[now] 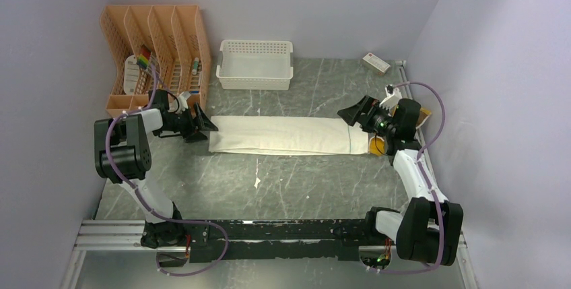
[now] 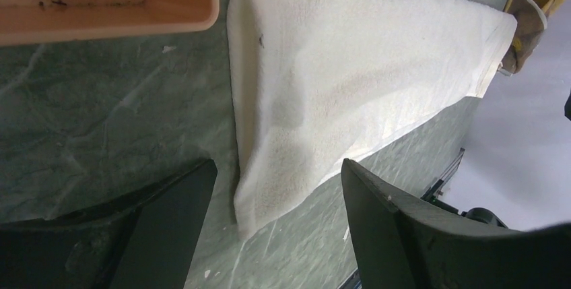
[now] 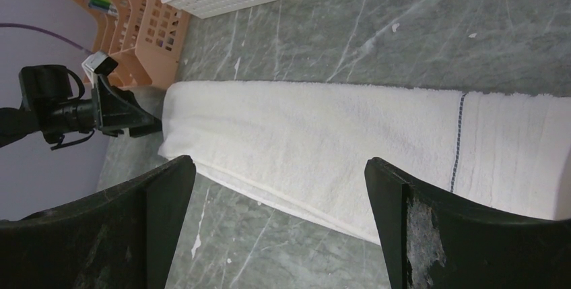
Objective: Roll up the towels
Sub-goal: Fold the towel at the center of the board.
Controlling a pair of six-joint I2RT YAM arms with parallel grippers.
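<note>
The white towel lies folded in a long strip across the table's middle, its thin dark stripe near the right end. It also shows in the left wrist view and the right wrist view. The mustard-yellow towel peeks out under the right arm, mostly hidden; a corner shows in the left wrist view. My left gripper is open and empty at the strip's left end. My right gripper is open and empty above the right end.
An orange file rack stands at the back left, close to the left gripper. A white lattice basket sits at the back centre. A small box lies at the back right. Walls close in on both sides.
</note>
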